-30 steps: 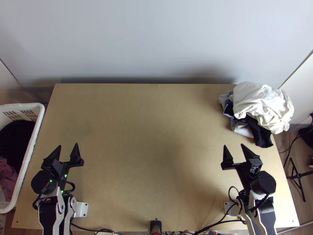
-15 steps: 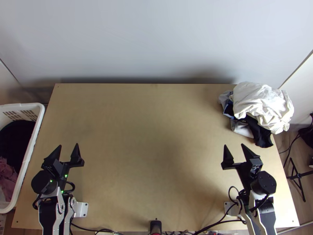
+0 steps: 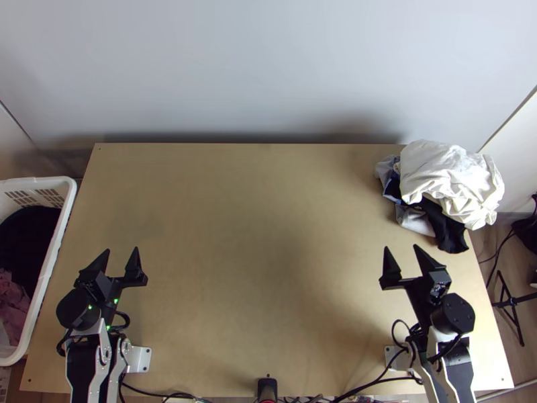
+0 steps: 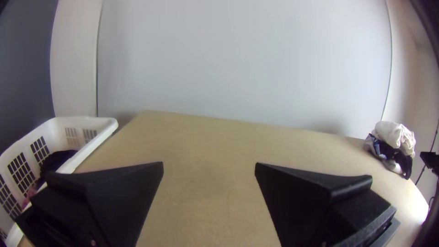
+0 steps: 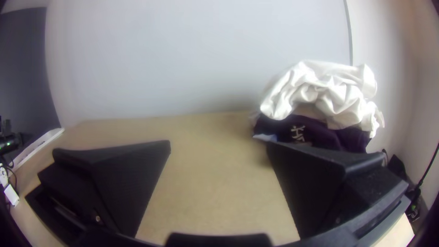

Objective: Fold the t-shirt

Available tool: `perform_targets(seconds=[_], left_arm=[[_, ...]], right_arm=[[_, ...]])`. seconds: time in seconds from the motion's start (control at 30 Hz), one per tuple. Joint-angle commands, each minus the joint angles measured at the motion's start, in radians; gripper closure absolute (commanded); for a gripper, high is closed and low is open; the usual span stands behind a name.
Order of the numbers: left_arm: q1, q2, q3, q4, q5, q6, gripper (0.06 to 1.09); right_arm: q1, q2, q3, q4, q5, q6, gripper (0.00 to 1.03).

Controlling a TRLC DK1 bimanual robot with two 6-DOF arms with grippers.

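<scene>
In the top view, a bunched white, grey and black cloth pile [image 3: 450, 178], presumably including the t-shirt, sits at the far right corner of the light wooden table [image 3: 255, 269], probably to spare folding room. Left wrist view: black left gripper [image 4: 209, 163], fingers parted, empty. Right wrist view: black right gripper [image 5: 218, 142], likewise.

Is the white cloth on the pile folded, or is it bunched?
Bunched: the white cloth lies in a crumpled heap with irregular creases, over darker cloth.
</scene>
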Motion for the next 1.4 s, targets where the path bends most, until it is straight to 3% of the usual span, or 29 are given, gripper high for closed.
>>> perform_targets(seconds=[0.0, 0.2, 0.63, 0.77, 1.17, 1.37], left_arm=[[-0.009, 0.028, 0.005, 0.039, 0.005, 0.029, 0.11], [-0.022, 0.200, 0.114, 0.112, 0.005, 0.032, 0.11], [-0.011, 0.646, 0.646, 0.026, 0.000, -0.071, 0.11], [-0.022, 0.790, 0.819, -0.014, -0.080, -0.075, 0.11], [-0.109, 1.097, 1.131, -0.076, -0.078, -0.155, 0.11], [-0.160, 1.274, 1.220, -0.102, -0.081, -0.137, 0.11]], right_arm=[[-0.023, 0.065, 0.035, 0.055, 0.002, -0.013, 0.05], [-0.035, 0.420, 0.271, 0.072, 0.002, -0.025, 0.05], [-0.026, 0.762, 0.691, 0.006, 0.002, -0.048, 0.05], [-0.017, 0.874, 0.813, 0.004, 0.002, -0.050, 0.05], [-0.014, 1.207, 1.027, 0.052, 0.004, -0.096, 0.05], [-0.009, 1.317, 1.070, 0.055, 0.004, -0.109, 0.05]])
